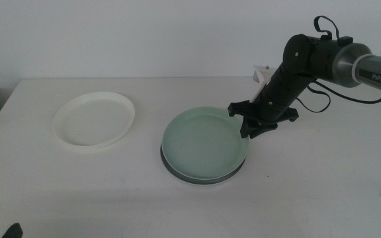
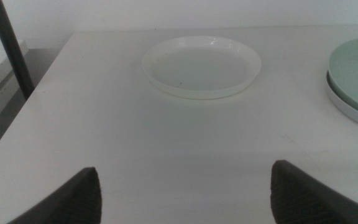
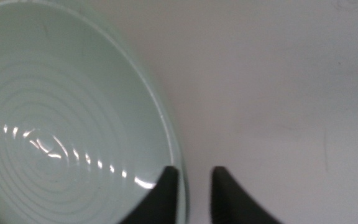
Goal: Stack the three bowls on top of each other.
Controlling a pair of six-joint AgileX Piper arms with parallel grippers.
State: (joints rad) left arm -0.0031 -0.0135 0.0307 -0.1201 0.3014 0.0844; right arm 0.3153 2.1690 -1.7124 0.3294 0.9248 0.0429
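The mint green bowl (image 1: 204,140) sits tilted, open side up, on the grey bowl (image 1: 177,170) mid-tabletop (image 1: 111,192); the white bowl (image 1: 94,120) lies apart, also upright. The right hand (image 1: 251,129) straddles the green rim, jaws narrowly parted without clamping it. The left hand (image 2: 185,193) waits wide open, holding nothing.

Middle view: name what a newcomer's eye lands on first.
The mint green bowl at table centre, sitting on the grey bowl. The right pincer hangs at its right rim, jaws slightly apart. The white bowl lies alone to the left.
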